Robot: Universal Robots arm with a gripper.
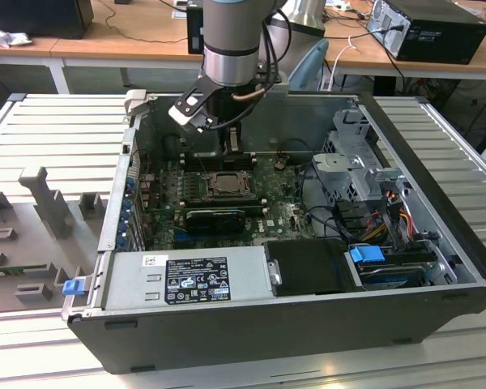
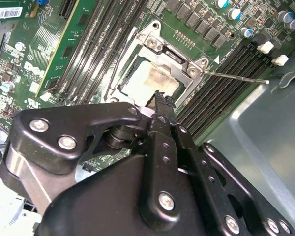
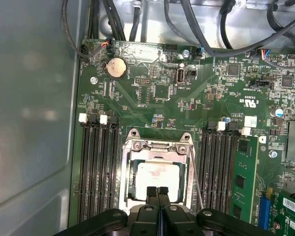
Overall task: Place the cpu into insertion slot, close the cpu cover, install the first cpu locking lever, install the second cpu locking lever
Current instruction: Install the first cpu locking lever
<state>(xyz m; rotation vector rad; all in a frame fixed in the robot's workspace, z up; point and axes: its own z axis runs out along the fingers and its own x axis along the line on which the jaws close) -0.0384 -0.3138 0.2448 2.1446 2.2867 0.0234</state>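
The insertion slot (image 1: 225, 185) sits on the green board inside the open computer case. In both wrist views the pale cpu (image 3: 157, 173) (image 2: 143, 79) lies in the slot, framed by the silvery cpu cover (image 3: 157, 146) (image 2: 173, 55), which lies flat over it. A thin locking lever (image 3: 196, 179) (image 2: 236, 77) angles out from one side of the socket, over the memory slots. My gripper (image 3: 158, 191) (image 2: 162, 98) (image 1: 231, 147) hangs just above the socket's edge. Its fingers are shut together with nothing between them.
Black memory slots (image 3: 96, 167) flank the socket on both sides. A long black card (image 1: 215, 217) lies in front of the socket, then the grey power supply (image 1: 186, 275). A drive cage (image 1: 356, 170) and cables fill the exterior view's right. The case walls (image 3: 34, 123) stand close.
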